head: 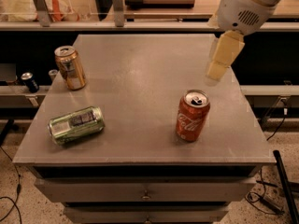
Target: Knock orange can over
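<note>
Approach step: my gripper (217, 69) hangs over the table's (140, 78) right side; how open, I cannot tell. Next: cross left to the upright orange can (70, 67).

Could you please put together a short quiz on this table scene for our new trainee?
1. True or false: the golden-orange metallic drink can with the dark label stands upright near the left rear corner, as the camera sees it, of the grey metal table.
2. Which can lies on its side? A: the red Coca-Cola can; B: the green metallic can; C: the golden-orange can.
3. Fill in: the cream-coloured gripper hangs in the air at the table's right side in the view, nearest the ___ can.
Key: 1 true; 2 B; 3 red Coca-Cola.
</note>
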You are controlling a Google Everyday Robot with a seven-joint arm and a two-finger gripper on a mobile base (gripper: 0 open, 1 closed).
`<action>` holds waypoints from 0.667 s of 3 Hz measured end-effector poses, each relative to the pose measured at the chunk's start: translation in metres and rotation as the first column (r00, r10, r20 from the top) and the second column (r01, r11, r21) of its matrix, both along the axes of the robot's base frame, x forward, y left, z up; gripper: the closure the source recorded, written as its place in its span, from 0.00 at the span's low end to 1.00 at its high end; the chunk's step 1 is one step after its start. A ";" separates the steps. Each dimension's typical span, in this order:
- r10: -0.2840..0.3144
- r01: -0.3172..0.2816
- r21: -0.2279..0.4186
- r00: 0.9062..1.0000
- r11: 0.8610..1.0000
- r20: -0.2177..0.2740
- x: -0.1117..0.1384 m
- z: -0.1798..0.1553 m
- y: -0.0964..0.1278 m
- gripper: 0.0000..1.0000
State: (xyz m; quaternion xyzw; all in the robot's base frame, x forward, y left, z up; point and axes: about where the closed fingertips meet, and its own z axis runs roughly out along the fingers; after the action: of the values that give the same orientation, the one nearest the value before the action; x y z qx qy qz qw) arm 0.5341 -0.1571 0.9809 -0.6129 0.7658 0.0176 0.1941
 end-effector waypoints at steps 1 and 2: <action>0.001 -0.001 0.016 1.000 1.000 0.001 0.003 -0.001 0.004 0.00; 0.000 0.000 0.021 1.000 1.000 0.005 0.004 -0.001 0.005 0.00</action>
State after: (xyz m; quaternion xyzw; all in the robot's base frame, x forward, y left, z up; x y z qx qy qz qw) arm 0.5384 -0.1524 0.9802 -0.6108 0.7651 0.0241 0.2023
